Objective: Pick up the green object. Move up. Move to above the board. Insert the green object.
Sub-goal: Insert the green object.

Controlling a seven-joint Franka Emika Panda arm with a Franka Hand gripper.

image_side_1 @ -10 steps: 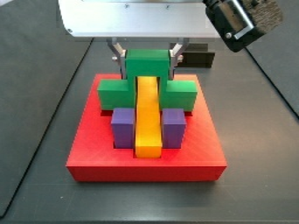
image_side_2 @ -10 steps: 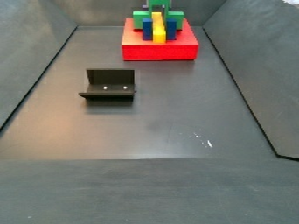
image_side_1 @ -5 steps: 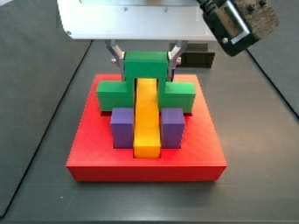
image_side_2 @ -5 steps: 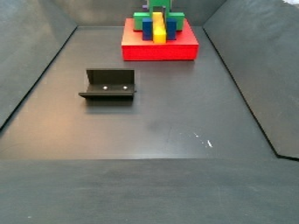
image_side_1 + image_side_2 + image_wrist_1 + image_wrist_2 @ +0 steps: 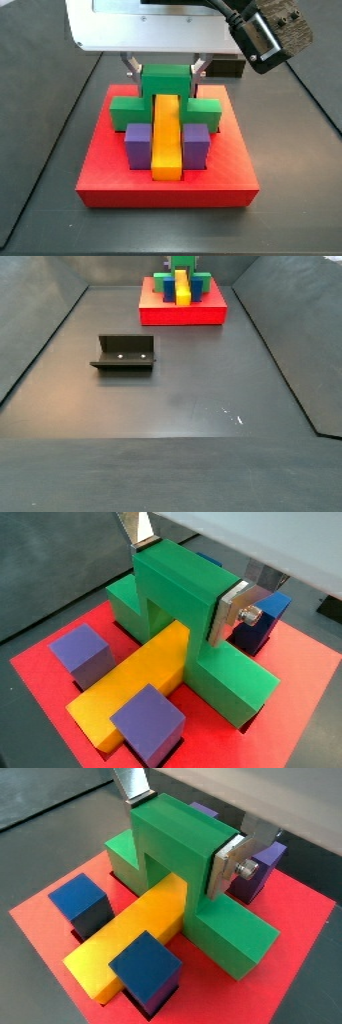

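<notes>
The green object point(image 5: 166, 85) stands across the middle of the red board point(image 5: 167, 187), its raised middle straddling the long yellow bar point(image 5: 167, 135). In both wrist views its legs point(image 5: 230, 684) point(image 5: 225, 940) reach down to the red surface on either side of the bar. My gripper point(image 5: 185, 574) point(image 5: 181, 832) is shut on the raised middle, one silver finger point(image 5: 229, 612) pressed flat on each side face. From the side, the gripper point(image 5: 167, 70) hangs straight above the board's middle. Far off, the board point(image 5: 183, 313) shows the green object point(image 5: 181, 266) on top.
Two purple blocks point(image 5: 139, 142) point(image 5: 198, 142) flank the yellow bar near the board's front, with blue blocks point(image 5: 80, 900) beyond. A dark block point(image 5: 227, 68) lies behind the board. The fixture point(image 5: 124, 353) stands on the dark floor, left of centre. Sloped walls bound the floor.
The gripper has gone down a little with the green object, so the arch sits lower over the yellow bar. The board and its blocks have not moved.
</notes>
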